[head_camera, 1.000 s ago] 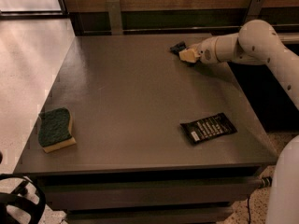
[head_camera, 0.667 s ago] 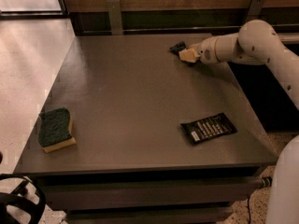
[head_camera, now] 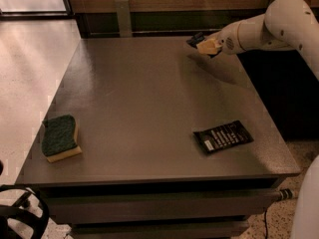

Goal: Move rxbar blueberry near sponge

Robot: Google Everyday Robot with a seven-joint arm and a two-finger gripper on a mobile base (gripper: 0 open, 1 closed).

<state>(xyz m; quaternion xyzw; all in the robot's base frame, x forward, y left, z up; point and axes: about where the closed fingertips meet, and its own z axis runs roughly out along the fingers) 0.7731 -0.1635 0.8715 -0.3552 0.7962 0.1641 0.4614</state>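
The rxbar blueberry (head_camera: pixel 195 39) is a small dark wrapper at the far right of the grey table (head_camera: pixel 144 98). My gripper (head_camera: pixel 205 45) is shut on it and holds it a little above the tabletop, with one end of the bar sticking out to the left of the pale fingertips (head_camera: pixel 209 47). The sponge (head_camera: pixel 59 136), green top on yellow foam, lies near the table's front left corner, far from the gripper.
A larger flat black wrapper with white text (head_camera: pixel 223 137) lies at the front right of the table. A dark wall base runs behind the table. My white arm (head_camera: pixel 279 21) reaches in from the right. A light floor lies to the left.
My gripper has risen from the tabletop with the rxbar blueberry in it and shifted slightly right. The sponge and black wrapper have not moved.
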